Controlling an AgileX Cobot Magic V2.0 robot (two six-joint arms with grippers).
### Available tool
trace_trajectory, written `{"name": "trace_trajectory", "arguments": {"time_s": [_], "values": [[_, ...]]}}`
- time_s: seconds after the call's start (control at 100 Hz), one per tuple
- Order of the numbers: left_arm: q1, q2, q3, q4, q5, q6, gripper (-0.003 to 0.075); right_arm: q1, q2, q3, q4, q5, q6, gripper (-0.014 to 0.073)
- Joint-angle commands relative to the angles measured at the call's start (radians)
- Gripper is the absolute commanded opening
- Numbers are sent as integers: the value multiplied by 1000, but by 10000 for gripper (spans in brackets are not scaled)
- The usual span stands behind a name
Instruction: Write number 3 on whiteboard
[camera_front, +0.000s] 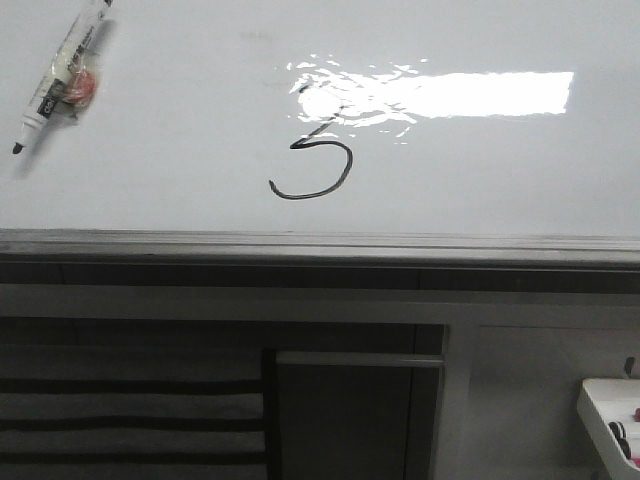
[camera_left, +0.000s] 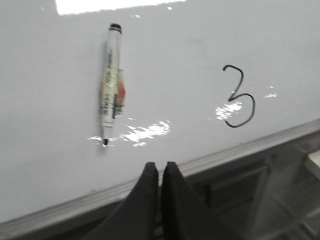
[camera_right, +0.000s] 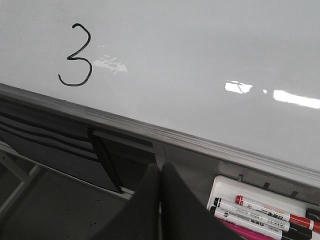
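Observation:
The number 3 is drawn in thin black marker on the glossy whiteboard; it also shows in the left wrist view and in the right wrist view. A white marker with an uncapped black tip lies loose on the board at the far left, also in the left wrist view. My left gripper is shut and empty, over the board's grey rim, apart from the marker. My right gripper is shut and empty, below the board's rim. Neither gripper shows in the front view.
A white tray holding several markers hangs below the board's edge at the right; its corner shows in the front view. A bright rectangular glare lies on the board. Dark shelving sits below the rim.

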Motion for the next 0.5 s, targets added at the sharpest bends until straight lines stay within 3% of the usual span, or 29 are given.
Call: {"name": "trace_trajectory", "arguments": {"time_s": [0.0, 0.13, 0.25, 0.3, 0.37, 0.42, 0.49], "values": [[32, -108, 31, 28, -127, -7, -19, -7, 7, -26, -16, -71, -1, -78], [89, -273, 174, 27, -289, -7, -19, -7, 7, -26, -16, -70, -1, -78], [115, -361, 274, 3, -355, -9, -19, -7, 7, -26, -16, -69, -1, -78], [115, -387, 304, 76, -360, -68, -19, -7, 7, -26, -16, -69, -1, -78], [115, -396, 325, 371, -360, -381, -19, -7, 9, -26, -16, -69, -1, -78], [115, -395, 339, 618, -362, -697, -19, -7, 9, -26, -16, -65, -1, -78], [112, -395, 371, 786, -408, -858, -19, -7, 9, -26, -16, -65, -1, -78]]}}
